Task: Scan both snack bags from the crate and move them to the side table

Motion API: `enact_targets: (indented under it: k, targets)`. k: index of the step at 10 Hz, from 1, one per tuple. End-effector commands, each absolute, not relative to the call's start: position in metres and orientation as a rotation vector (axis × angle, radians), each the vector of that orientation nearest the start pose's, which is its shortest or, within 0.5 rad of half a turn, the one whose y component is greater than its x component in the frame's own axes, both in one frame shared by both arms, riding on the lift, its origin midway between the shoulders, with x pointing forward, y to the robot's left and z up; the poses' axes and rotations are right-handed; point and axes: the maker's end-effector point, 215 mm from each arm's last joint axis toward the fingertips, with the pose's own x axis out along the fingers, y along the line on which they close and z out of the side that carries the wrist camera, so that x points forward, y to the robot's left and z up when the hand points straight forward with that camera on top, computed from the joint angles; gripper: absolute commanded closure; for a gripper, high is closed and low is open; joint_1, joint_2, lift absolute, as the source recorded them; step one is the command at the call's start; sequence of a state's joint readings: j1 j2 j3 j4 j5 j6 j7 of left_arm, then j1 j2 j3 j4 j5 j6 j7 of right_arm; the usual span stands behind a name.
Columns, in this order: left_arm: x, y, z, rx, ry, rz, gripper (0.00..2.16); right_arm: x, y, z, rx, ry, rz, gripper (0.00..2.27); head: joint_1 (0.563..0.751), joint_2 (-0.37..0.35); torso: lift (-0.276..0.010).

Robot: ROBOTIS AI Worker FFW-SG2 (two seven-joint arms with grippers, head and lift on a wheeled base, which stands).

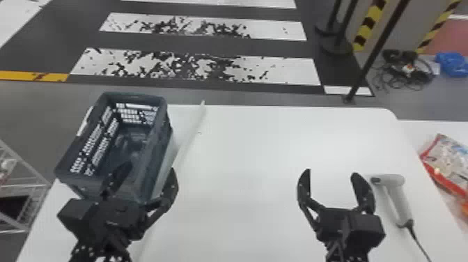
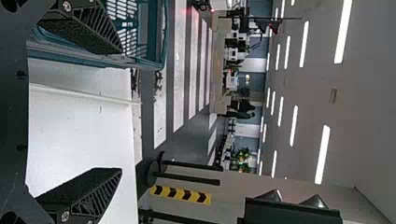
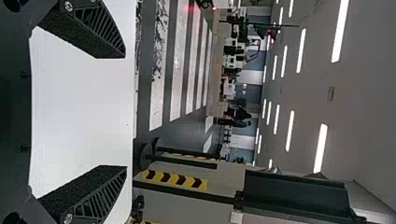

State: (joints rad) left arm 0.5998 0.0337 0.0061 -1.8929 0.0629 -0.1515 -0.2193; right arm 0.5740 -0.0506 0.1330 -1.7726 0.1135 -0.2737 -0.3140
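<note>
My left gripper [image 1: 144,181] is open over the near end of the dark crate [image 1: 160,139], its fingers apart with nothing between them. In the left wrist view the same gripper [image 2: 119,112] spreads beside the crate wall [image 2: 161,37]. No bag can be made out inside the crate. Over the table's right part, my right gripper [image 1: 334,177] is open and holds nothing; the right wrist view shows that gripper [image 3: 125,112] spread wide. Just right of it lies the white scanner [image 1: 398,198]. A red-and-white snack bag [image 1: 447,163] rests on the side table [image 1: 414,134] at the right edge.
The white main table [image 1: 236,156] spans the middle, with a pale strip [image 1: 189,139] running beside the crate. A cable [image 1: 419,242] trails from the scanner. A wire rack [image 1: 21,181] stands at left, and dark posts [image 1: 376,52] rise beyond the table.
</note>
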Motion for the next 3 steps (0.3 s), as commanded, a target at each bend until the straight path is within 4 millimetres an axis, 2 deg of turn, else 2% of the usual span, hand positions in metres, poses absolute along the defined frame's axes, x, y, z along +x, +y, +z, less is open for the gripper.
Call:
enact_targets:
  k: [1, 3]
  targets:
    - [0.3928, 0.1911, -0.4157, -0.043, 0.123, -0.218, 0.1, 0.3878, -0.2176, -0.4288, -0.098, 0.08, -0.137, 0.08, 0.695, -0.039, -0.029]
    - [0.393, 0.1911, -0.4149, -0.043, 0.121, -0.218, 0.1, 0.3877, -0.2171, -0.425, -0.093, 0.068, -0.138, 0.09, 0.695, -0.039, -0.029]
